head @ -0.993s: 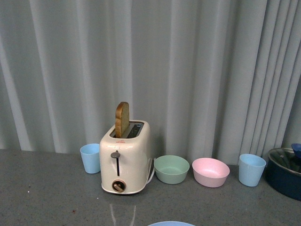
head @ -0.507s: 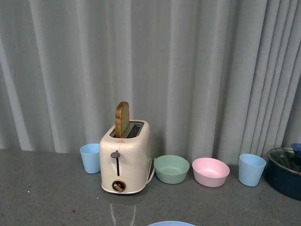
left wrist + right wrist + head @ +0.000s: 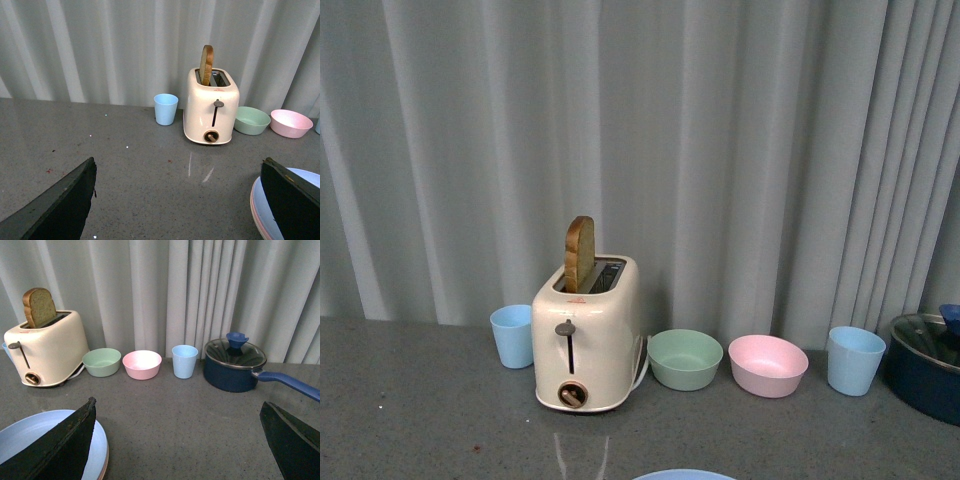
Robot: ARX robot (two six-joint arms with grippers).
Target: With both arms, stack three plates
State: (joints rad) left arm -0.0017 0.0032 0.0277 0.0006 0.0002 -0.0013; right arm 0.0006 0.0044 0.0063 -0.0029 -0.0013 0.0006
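Both pincers, left [image 3: 177,200] and right [image 3: 177,440], gape empty; the plates [image 3: 55,445] sit stacked on the tabletop [image 3: 125,165], blue over pink, the cream probably hidden; you risk nudging the stack askew.

No legible text; only a tiny unreadable mark on the toaster [image 3: 585,335]

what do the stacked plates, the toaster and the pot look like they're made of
Plates: probably matte plastic or melamine; flat pastel colour, no glare. Toaster: glossy cream shell, enamelled metal or plastic, with soft highlights. Pot: dark blue coated metal by its sheen, under a see-through lid, likely glass.
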